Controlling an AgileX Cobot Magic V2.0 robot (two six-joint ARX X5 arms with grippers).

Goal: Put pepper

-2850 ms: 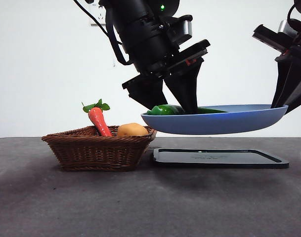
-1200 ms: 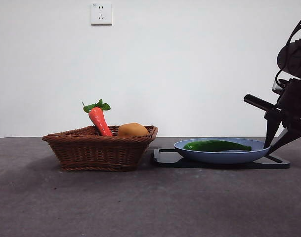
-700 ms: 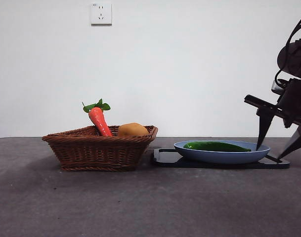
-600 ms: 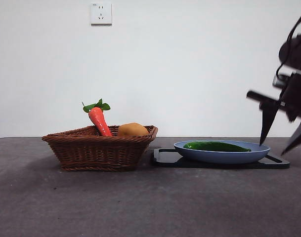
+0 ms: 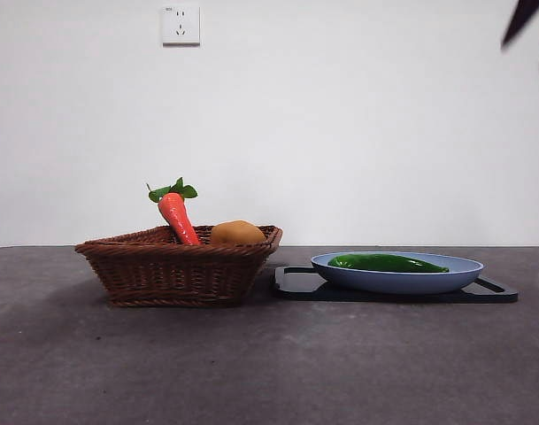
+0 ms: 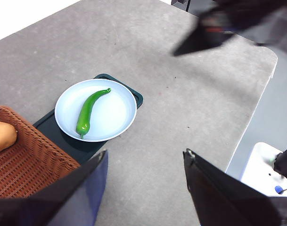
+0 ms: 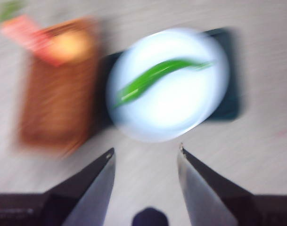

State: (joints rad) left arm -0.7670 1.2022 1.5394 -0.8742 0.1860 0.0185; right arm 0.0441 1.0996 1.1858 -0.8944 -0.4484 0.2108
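Observation:
The dark-green pepper (image 5: 387, 262) lies flat in the blue plate (image 5: 464, 270), which rests on a black tray (image 5: 291, 285). It also shows in the left wrist view (image 6: 88, 110) and, blurred, in the right wrist view (image 7: 157, 79). My left gripper (image 6: 145, 165) is open and empty, high above the table. My right gripper (image 7: 144, 157) is open and empty, raised well above the plate (image 7: 200, 113); only a black tip (image 5: 522, 19) shows at the front view's top right corner.
A brown wicker basket (image 5: 176, 266) stands left of the tray, holding an orange-red carrot (image 5: 177, 215) with green leaves and a round orange fruit (image 5: 237, 233). A wall socket (image 5: 181, 24) is on the white wall behind.
The right gripper, open beside the plate's right rim, has lifted up and away to the top right corner. Plate and pepper stay still on the tray.

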